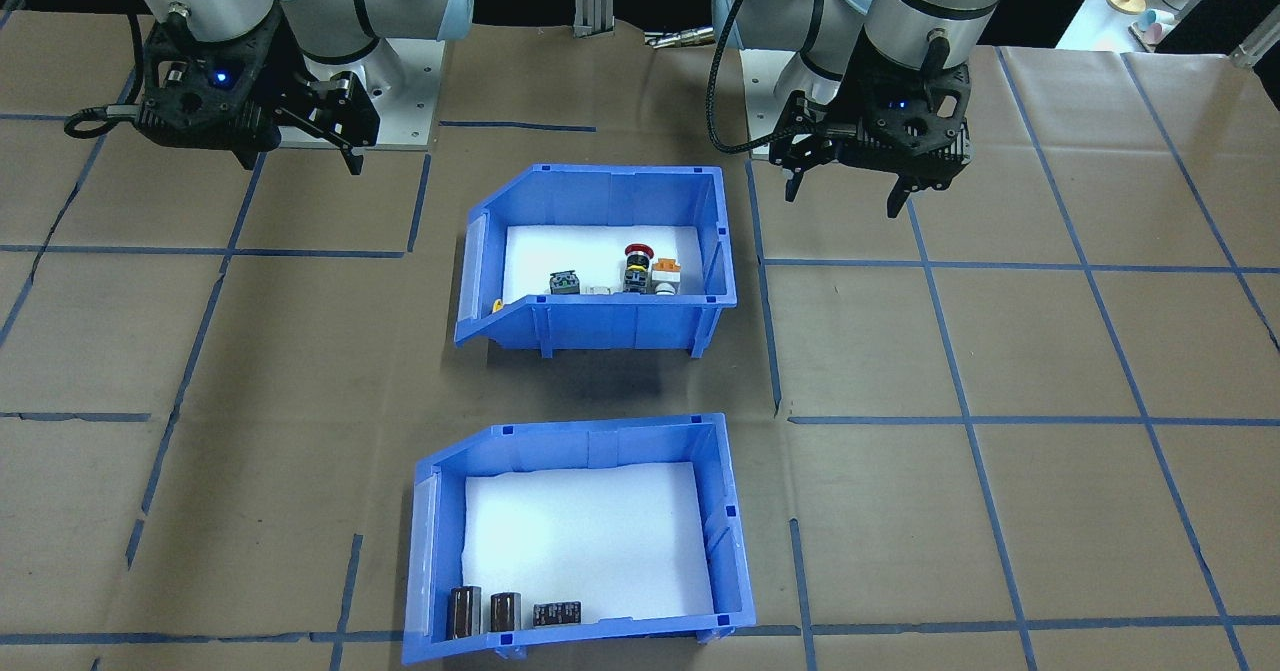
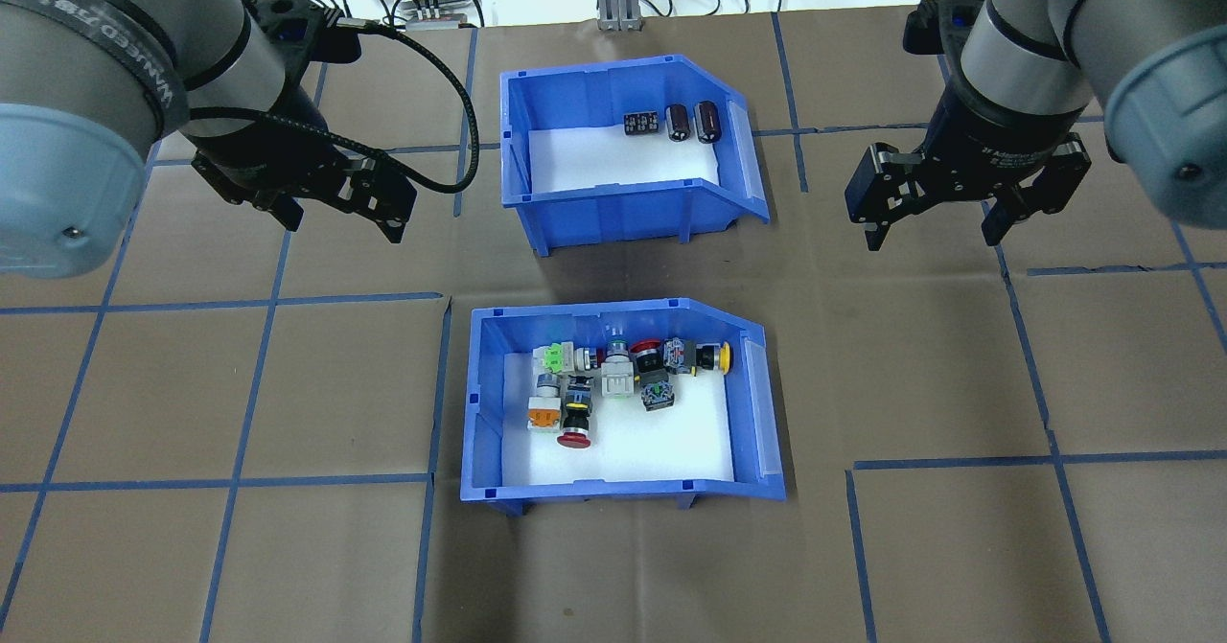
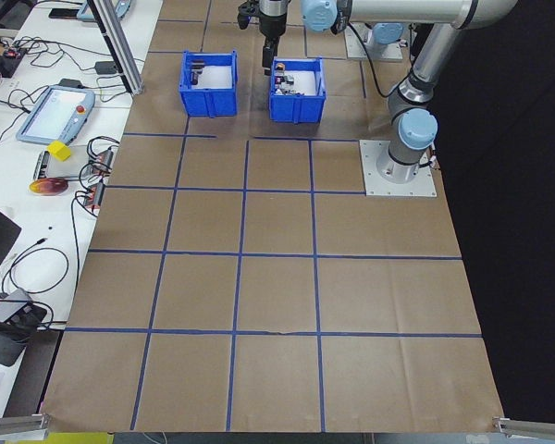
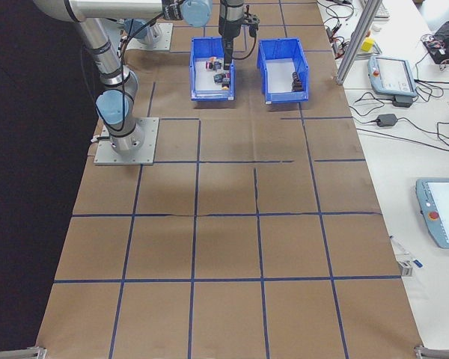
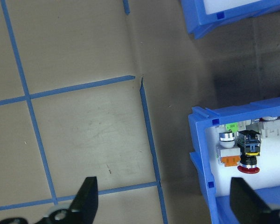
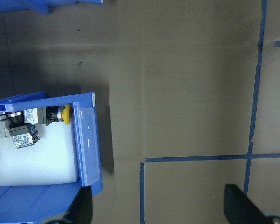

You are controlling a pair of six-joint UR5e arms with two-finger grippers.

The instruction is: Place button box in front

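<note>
I am holding my left gripper and right gripper with jaws spread, grasping nothing, over bare paper either side. The button box is sitting near me; the other bin is lying beyond, a clear gap between.

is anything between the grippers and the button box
Nothing visible. The left gripper and right gripper hang open on either side of the button box, over bare table. The other bin sits beyond it.
</note>
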